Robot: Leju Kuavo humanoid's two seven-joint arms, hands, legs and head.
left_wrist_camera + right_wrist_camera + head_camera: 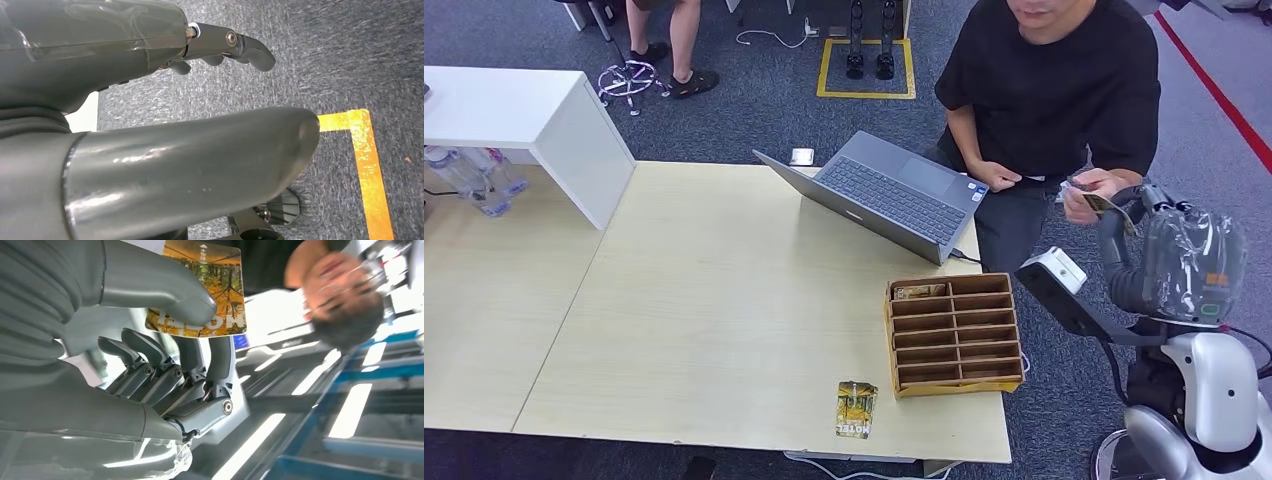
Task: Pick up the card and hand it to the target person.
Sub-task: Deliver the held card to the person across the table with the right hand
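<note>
The worktop point(724, 300) is a pale wooden surface with the card rack point(954, 335) standing at its near right corner; this rack serves as the landmark. An open laptop point(894, 195) sits behind the rack. The seated person point(1049, 90) in a black shirt is beyond the rack and to its right, off the worktop edge.

The right hand point(165, 340) is raised to the right of the rack, well beyond it, close to the person. In the right wrist view its thumb presses the card point(205, 290) against its fingers, so the hand grips the card. In the head view the person's hand point(1089, 195) is at the card and appears to touch it.

The left hand point(150, 75) hangs over carpet, fingers apart, holding nothing.

A second card point(856, 408) lies on the worktop just in front of the rack.

Judgement: the handover step is in progress. The next move calls for releasing the grip once the person holds the card firmly.
</note>
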